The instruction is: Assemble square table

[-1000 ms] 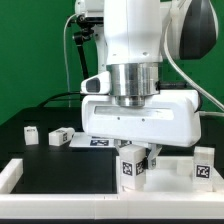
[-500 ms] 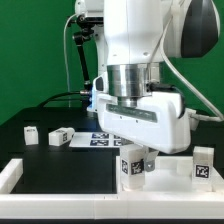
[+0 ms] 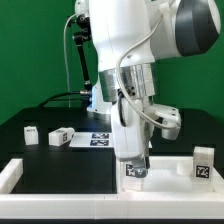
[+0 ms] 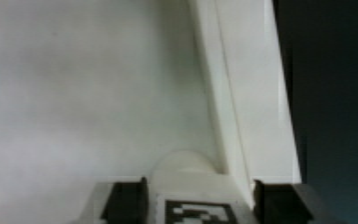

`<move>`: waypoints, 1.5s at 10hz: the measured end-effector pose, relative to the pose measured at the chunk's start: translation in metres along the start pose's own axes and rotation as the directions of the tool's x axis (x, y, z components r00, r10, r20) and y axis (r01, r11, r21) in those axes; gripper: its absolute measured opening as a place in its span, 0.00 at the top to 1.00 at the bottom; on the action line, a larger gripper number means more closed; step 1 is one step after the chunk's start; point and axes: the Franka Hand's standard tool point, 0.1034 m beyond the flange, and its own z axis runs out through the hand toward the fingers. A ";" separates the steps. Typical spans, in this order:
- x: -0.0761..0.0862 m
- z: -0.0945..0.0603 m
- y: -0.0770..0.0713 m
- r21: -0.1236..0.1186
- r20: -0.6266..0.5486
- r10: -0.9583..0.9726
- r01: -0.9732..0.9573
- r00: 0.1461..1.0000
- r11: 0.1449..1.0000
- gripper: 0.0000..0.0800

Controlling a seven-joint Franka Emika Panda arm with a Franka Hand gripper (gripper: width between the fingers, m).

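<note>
Claw (image 3: 134, 165) points down over the black bench (image 3: 60, 168), right above the large white square tabletop (image 4: 87, 90), its jaws closed partway on an upright white tagged leg (image 4: 197, 178). A second leg (image 3: 203, 160) stands near the claw toward the exterior view's right. A third leg (image 3: 60, 135) and a fourth leg (image 3: 32, 133) lie well apart from it toward the exterior view's left.

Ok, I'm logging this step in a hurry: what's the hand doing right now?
Hand: closed on a white tagged table leg.
</note>
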 end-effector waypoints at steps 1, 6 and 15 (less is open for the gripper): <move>0.000 0.000 0.000 -0.001 -0.001 -0.068 0.068 0.998 0.998 0.64; 0.016 -0.012 0.007 0.002 -0.003 -0.659 0.659 0.752 0.752 0.20; 0.013 -0.004 0.005 -0.075 -0.074 -0.939 0.937 0.335 0.340 0.47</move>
